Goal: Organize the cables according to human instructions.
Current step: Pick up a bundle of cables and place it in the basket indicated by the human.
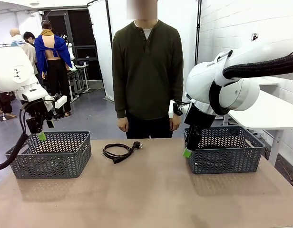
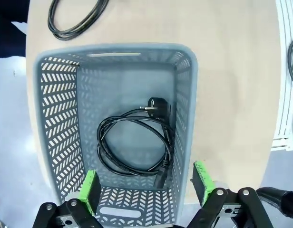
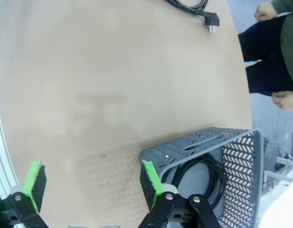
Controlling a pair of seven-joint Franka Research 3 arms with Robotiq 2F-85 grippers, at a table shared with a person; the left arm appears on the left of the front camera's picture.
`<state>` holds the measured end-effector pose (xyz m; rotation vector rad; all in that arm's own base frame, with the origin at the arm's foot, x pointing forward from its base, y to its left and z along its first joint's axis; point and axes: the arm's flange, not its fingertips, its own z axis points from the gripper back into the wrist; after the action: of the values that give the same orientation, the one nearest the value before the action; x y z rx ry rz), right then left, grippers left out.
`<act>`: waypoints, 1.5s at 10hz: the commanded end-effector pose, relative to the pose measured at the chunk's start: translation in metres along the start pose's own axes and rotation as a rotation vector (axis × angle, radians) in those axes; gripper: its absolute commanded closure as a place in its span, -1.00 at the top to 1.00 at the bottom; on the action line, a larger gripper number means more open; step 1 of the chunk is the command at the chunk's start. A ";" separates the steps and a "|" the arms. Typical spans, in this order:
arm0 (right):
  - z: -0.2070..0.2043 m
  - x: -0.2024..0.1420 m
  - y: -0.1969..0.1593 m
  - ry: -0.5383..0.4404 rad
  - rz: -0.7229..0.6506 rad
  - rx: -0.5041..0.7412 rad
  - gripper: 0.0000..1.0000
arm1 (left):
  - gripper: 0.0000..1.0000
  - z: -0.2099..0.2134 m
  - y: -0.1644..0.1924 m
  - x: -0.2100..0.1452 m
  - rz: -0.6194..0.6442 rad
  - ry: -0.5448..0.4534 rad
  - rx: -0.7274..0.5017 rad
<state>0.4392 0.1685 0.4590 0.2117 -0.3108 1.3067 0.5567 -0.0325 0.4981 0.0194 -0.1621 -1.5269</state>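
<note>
On the table: cable (image 1: 119, 152) lies mid-table between both baskets, loop-to-plug axis running left-right.
Left gripper (image 2: 146, 187): fingers apart, empty.
Right gripper (image 3: 92, 183): fingers apart, empty, slightly nearer.

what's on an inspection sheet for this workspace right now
surface: tan table, bare apart from the items below
job's things: one coiled cable on the table; one in the left basket; one in the right basket
clutter: nothing seen
grippers: left gripper open above the left basket; right gripper open beside the right basket
cables: arm hoses off the tabletop
surroundings: person standing at the far side
</note>
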 end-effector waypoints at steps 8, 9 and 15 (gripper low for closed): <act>0.000 0.000 -0.001 0.008 0.001 -0.006 1.00 | 1.00 -0.012 0.004 -0.001 -0.011 0.022 -0.008; 0.000 0.000 -0.001 0.008 0.001 -0.006 1.00 | 1.00 -0.010 0.003 0.009 0.019 -0.019 0.001; 0.000 0.000 -0.001 0.008 0.001 -0.006 1.00 | 1.00 -0.002 -0.052 0.077 0.169 -0.169 0.023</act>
<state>0.4392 0.1684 0.4590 0.2118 -0.3107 1.3065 0.5229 -0.1067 0.4995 -0.1027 -0.2651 -1.3986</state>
